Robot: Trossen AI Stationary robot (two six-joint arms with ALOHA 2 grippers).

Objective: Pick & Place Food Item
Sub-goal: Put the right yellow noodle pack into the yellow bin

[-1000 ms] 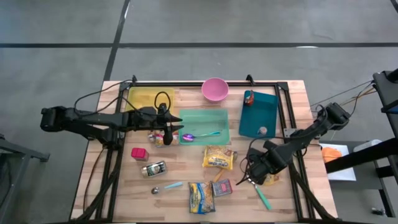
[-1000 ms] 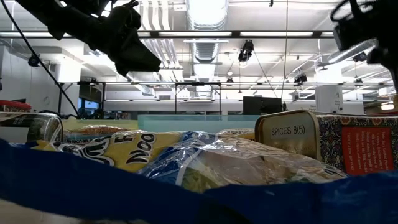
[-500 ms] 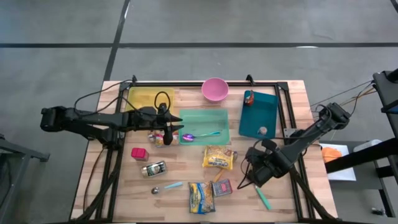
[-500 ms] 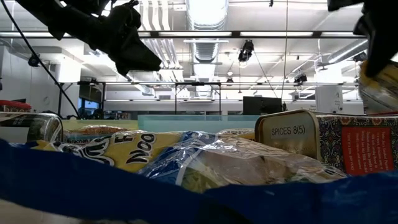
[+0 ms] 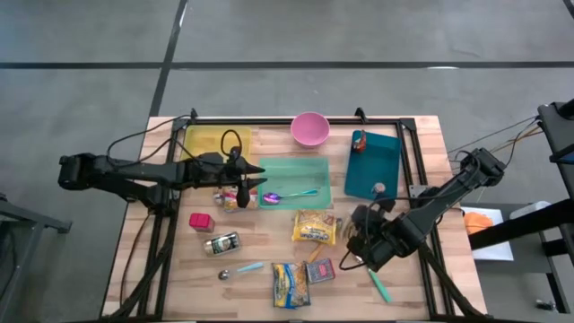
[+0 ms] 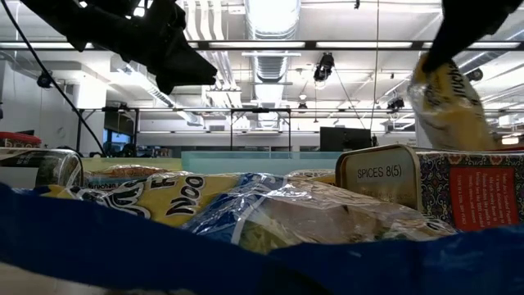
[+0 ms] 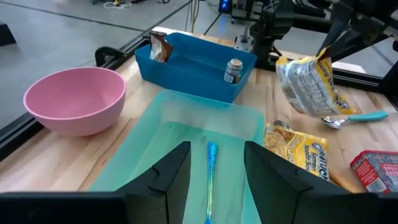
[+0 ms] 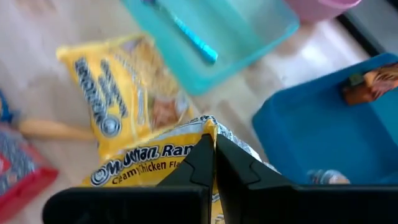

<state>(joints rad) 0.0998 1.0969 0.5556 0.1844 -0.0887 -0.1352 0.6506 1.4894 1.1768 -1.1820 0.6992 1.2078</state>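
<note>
A yellow ramen packet point(image 7: 308, 84) hangs in the air over the table's right half, with my right gripper point(image 8: 214, 146) shut on it; the low view shows it too point(image 6: 446, 102). A second yellow noodle packet point(image 5: 315, 227) lies flat on the table, on the side of it toward the table's left. My left gripper point(image 7: 214, 180) hovers open over the left end of the teal bin point(image 5: 294, 182), with nothing between its fingers. A spoon point(image 7: 211, 163) lies in that bin. Behind my right gripper point(image 5: 359, 239) stands the blue tray point(image 5: 373, 164). My right gripper pinches the ramen packet's crimped top edge point(image 8: 205, 127) between its two shut fingers. The fingers come from above, slanting down. The packet hangs below them, tilted and clear of the table point(image 7: 324, 55).
A pink bowl point(image 5: 310, 129) and a yellow tray point(image 5: 204, 142) stand along the far edge. On the near half lie a pink tin point(image 5: 201, 221), a can point(image 5: 222, 243), a noodle packet point(image 5: 290, 284), a spice tin point(image 5: 320, 270) and a teal spoon point(image 5: 379, 285). Black rails frame the table.
My right gripper has risen and turned about its wrist, drifting a little toward the table's left and staying shut. The ramen packet has come up off the table with it and now hangs clear, coming into the low view at the upper right.
</note>
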